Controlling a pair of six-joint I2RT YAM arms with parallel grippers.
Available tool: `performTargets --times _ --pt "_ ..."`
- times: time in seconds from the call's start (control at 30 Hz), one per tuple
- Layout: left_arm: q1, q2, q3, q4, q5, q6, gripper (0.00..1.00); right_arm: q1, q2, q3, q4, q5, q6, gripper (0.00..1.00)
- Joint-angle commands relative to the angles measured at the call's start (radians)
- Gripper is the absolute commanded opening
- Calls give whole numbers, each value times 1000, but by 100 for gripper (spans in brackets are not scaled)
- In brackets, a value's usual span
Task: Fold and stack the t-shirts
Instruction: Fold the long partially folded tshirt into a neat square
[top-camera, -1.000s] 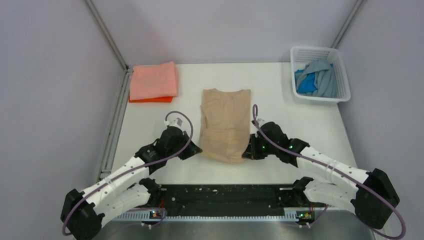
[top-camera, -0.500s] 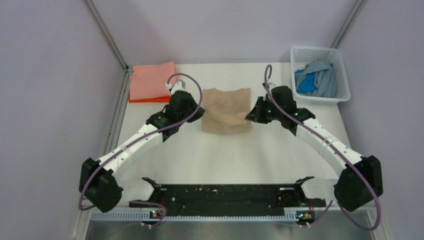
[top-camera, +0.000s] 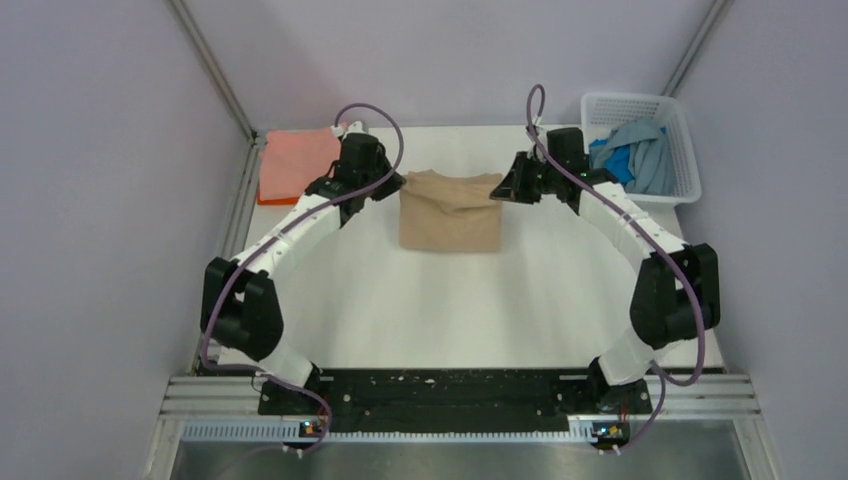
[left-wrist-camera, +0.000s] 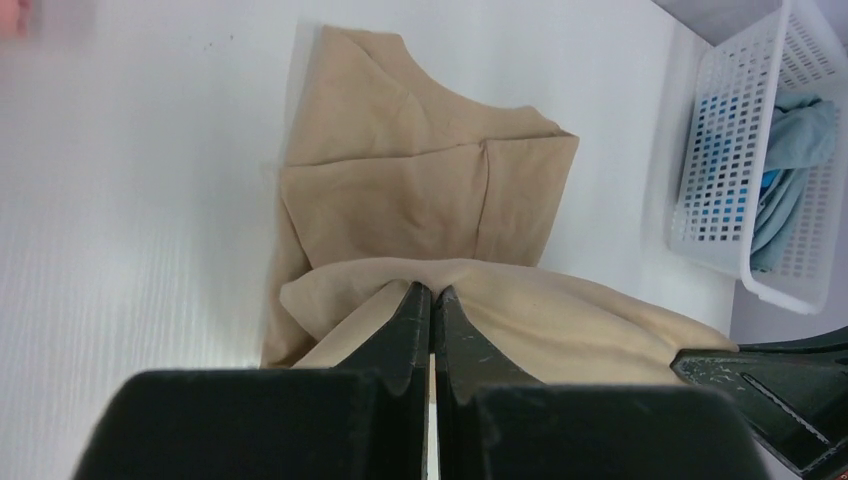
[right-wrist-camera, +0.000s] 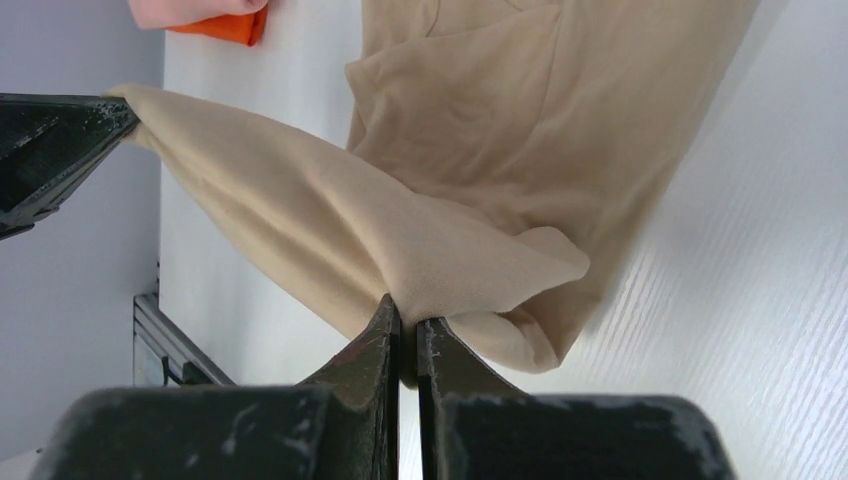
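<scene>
The tan t-shirt (top-camera: 450, 212) lies at the back middle of the table, folded over on itself. My left gripper (top-camera: 395, 184) is shut on its upper left corner, and my right gripper (top-camera: 505, 186) is shut on its upper right corner. In the left wrist view the closed gripper (left-wrist-camera: 432, 293) pinches the tan t-shirt (left-wrist-camera: 420, 200). In the right wrist view the closed gripper (right-wrist-camera: 405, 312) pinches a stretched edge of the tan t-shirt (right-wrist-camera: 470, 150). A folded salmon pink t-shirt (top-camera: 295, 160) rests on an orange t-shirt (top-camera: 272, 199) at the back left. Blue and blue-grey t-shirts (top-camera: 632, 160) fill the basket.
A white lattice basket (top-camera: 682, 140) stands at the back right corner (left-wrist-camera: 735, 150). Grey walls and metal rails close in the back and left sides. The black base rail (top-camera: 450, 390) runs along the near edge.
Both grippers have carried the shirt's near edge from the front to the back, folding the tan shirt in half. Both arms now stretch far across the table.
</scene>
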Motion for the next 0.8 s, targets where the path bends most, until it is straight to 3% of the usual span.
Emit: performTargets --times 0.0,0.3,0.5,0.77 --pt "45 108 134 56 -23 58 0 -47 102 116 34 -23 -34 0" --pt "100 418 419 26 -6 77 0 -111 370 287 84 -8 -16 0" --pt "119 622 581 28 96 78 0 -140 520 374 132 9 -9 0" --pt "122 717 645 97 191 71 0 -158 513 354 196 24 27 0"
